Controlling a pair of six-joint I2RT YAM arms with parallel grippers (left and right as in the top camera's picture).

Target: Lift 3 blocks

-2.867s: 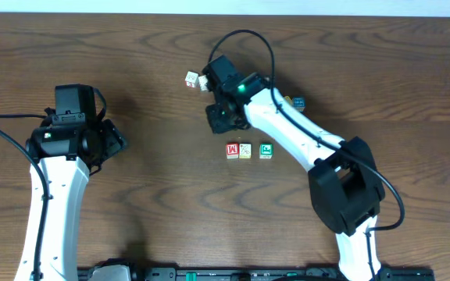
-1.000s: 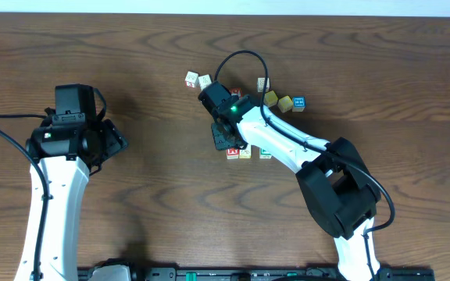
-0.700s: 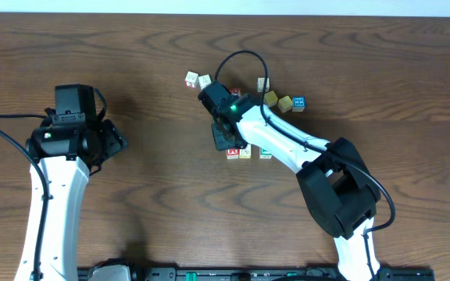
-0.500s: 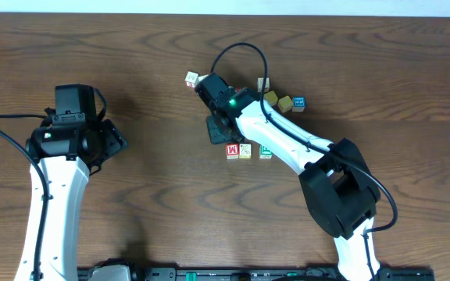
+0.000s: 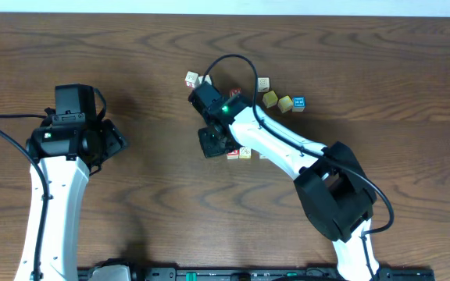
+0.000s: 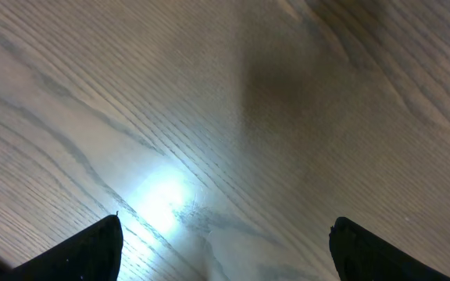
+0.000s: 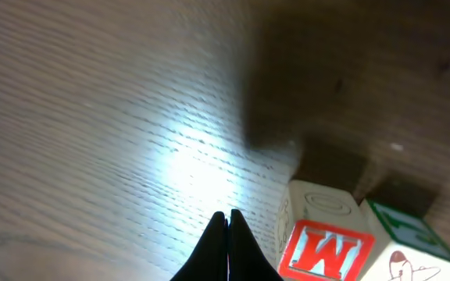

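Blocks: red M block (image 7: 319, 248), cream block (image 7: 406, 269), green block (image 7: 403, 225) in a row on table (image 5: 366, 62), close together; none lifted.
R gripper (image 7: 226, 222): shut, empty; in last half sec dropped from beyond row's left end to just beside red M block, tips aimed at table.
L gripper (image 6: 225, 250): wide open over bare wood, well apart from row; unmoved.
Far cluster: loose blocks (image 5: 286, 103) beyond row, untouched.
Meaning: prob. lining up at row's end w/ closed tips to press sideways; no counter-hold yet, so lift not begun.

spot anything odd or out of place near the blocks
The right gripper is shut on nothing, over bare table just beside the red M block rather than around it. Nothing looks spilled or damaged.
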